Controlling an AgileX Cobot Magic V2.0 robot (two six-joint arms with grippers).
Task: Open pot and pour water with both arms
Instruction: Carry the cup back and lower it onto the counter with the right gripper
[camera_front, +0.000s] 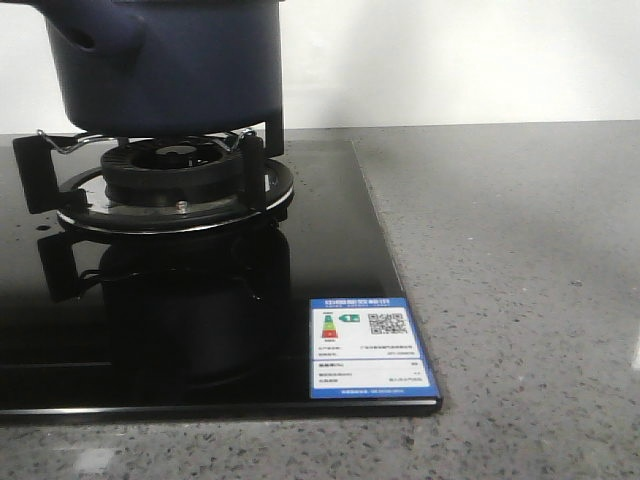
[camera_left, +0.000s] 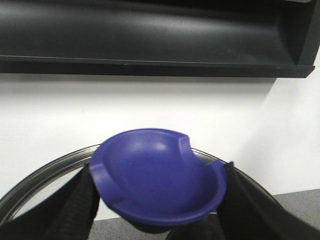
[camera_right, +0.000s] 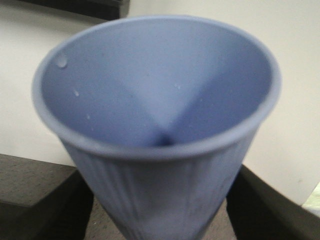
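Note:
The dark navy pot (camera_front: 170, 60) stands on the burner grate at the far left of the front view. Its stubby side handle (camera_front: 85, 35) points left, and its top is cut off by the frame. Neither arm shows in that view. In the left wrist view my left gripper (camera_left: 161, 202) is shut on the blue dish-shaped knob (camera_left: 157, 180) of a glass lid, whose metal rim (camera_left: 45, 172) curves behind the fingers. The lid is held up against a white wall. My right gripper (camera_right: 157, 212) is shut on a light blue ribbed cup (camera_right: 155, 100) with only a few droplets (camera_right: 61, 61) inside.
The gas burner (camera_front: 175, 175) with its black grate sits on a glossy black glass hob (camera_front: 200, 320) that carries a blue-edged label sticker (camera_front: 368, 348). Grey speckled countertop (camera_front: 520, 280) lies to the right and in front. A dark shelf or hood (camera_left: 150, 40) hangs above the lid.

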